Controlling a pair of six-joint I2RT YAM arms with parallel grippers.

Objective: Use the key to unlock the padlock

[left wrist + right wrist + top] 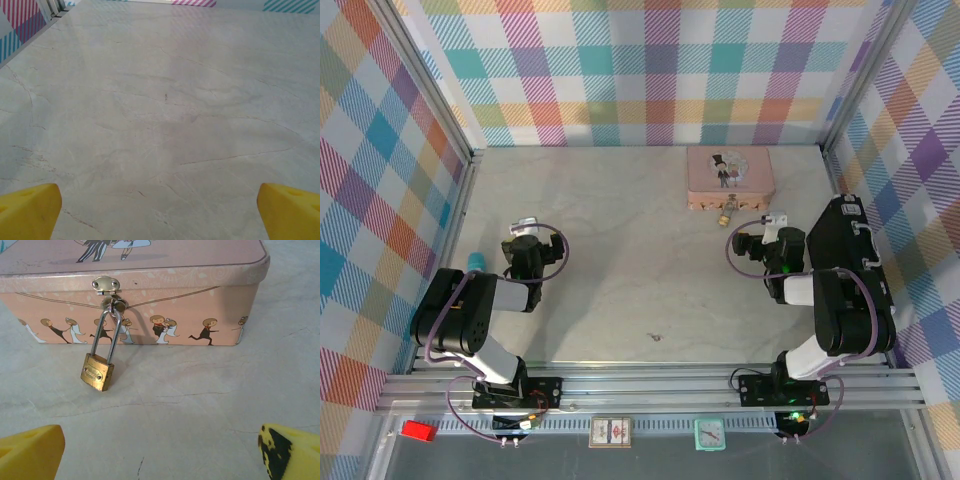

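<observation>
Padlock (pixel 97 371) – small brass body on a thin silver shackle – hangs from the clasp (pixel 106 286) at the front wall of the pink tin (pixel 200 300); shackle runs up through the clasp ring, looks shut; brass body is tilted, its lower end down at the tabletop (pixel 200 405), just in front of the tin.

Right claw (pixel 160 452): yellow fingers (pixel 30 452) at the two bottom corners of the wrist view, spread wide, nothing between them; padlock lies ahead of the claw and left of its centre line, nearer the left-hand finger, well clear of both.

Top view: padlock (pixel 725 217) sits at the near edge of the tin (pixel 730 165), far right part of the tabletop (pixel 620 250); right claw (pixel 748 242) just short of it, slightly to its right, pointing toward the tin – not touching.

Left claw (pixel 525 238): on the left side, well apart from the padlock; in its wrist view the claw (pixel 160 215) stands wide open, empty, over bare marbled surface.

Small dark speck (pixel 655 337) on the tabletop between the arms; too small to identify.
</observation>
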